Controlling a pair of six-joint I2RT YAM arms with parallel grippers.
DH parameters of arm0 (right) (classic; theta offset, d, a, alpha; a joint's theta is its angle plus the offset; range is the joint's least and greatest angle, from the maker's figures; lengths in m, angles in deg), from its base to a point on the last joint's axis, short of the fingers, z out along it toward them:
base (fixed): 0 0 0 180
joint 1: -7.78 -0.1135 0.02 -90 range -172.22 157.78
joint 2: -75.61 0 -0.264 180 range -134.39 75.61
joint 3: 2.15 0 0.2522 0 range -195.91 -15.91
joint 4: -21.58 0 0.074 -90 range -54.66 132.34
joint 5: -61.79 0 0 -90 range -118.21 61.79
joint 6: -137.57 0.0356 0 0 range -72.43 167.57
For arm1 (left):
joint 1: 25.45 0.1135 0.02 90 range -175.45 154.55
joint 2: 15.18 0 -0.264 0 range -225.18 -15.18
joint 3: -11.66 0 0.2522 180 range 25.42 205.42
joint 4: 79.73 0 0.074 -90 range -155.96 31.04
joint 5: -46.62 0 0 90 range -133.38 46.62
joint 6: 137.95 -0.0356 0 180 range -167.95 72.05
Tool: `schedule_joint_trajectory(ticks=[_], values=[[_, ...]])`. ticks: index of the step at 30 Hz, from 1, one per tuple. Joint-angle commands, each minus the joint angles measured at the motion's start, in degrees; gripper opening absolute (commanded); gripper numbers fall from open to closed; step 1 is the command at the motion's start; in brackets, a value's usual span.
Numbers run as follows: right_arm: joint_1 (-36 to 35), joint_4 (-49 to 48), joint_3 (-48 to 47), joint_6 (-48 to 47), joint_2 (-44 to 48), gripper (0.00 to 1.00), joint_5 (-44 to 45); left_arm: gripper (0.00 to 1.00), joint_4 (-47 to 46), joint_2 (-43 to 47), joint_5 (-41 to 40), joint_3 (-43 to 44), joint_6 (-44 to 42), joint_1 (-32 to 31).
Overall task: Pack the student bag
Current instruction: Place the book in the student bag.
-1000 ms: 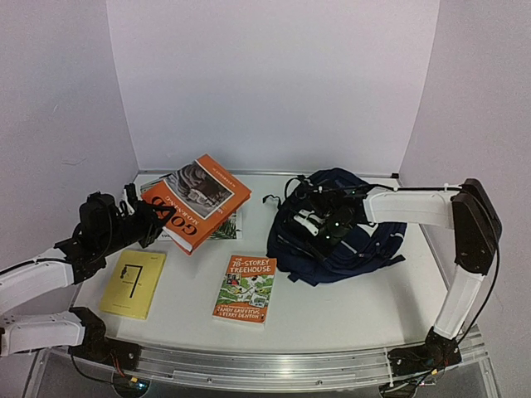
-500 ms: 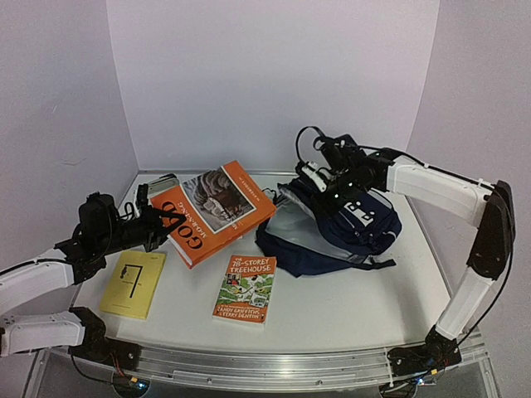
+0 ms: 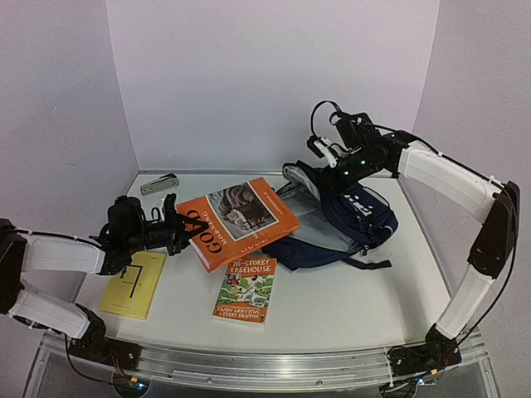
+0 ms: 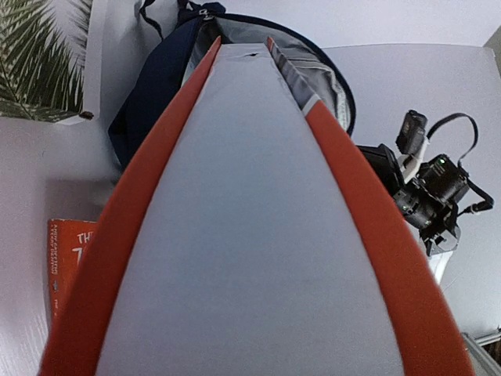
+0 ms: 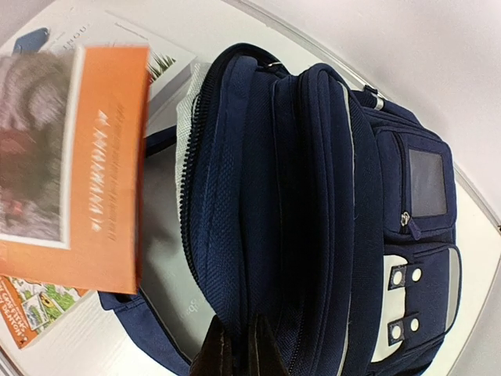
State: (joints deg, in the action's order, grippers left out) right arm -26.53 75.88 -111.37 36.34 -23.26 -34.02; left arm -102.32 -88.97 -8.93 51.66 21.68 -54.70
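Reaching level, left hand (image 3: 168, 230) clamps orange book (image 3: 241, 217) | right hand (image 3: 326, 152) raised, pinching student bag (image 3: 367, 214) rim

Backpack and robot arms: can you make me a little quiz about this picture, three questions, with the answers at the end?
1. True or false: the orange book is already fully inside the student bag.
2. Which one lifts the bag's top? A: left gripper. B: right gripper.
3. Fill the gap: the thin book beside the left arm is ___.
Key: 1 false, the left gripper holds it, mostly outside. 2 B. 3 yellow.
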Motion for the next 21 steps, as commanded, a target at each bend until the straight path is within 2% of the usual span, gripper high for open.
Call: schedule_joint_trajectory(ticks=[1, 5, 11, 21], values=[[-0.1, -6.4, -4.7, 0.6, 1.5, 0.00, -4.2, 0.00, -17.7, -8.5, 0.5, 3.9, 7.1, -1.3], [-0.1, -6.8, -5.2, 1.0, 1.5, 0.00, -6.4, 0.00, -26.7, -18.1, -0.6, 7.5, 11.6, -2.9], [-0.2, -7.1, -5.0, 1.1, 1.6, 0.00, -8.3, 0.00, -34.5, -30.5, -1.6, 15.2, 17.1, -3.9], [-0.1, -7.2, -5.9, 2.1, 1.3, 0.00, -11.9, 0.00, -25.8, -40.0, -4.1, 28.0, 17.0, -6.9]])
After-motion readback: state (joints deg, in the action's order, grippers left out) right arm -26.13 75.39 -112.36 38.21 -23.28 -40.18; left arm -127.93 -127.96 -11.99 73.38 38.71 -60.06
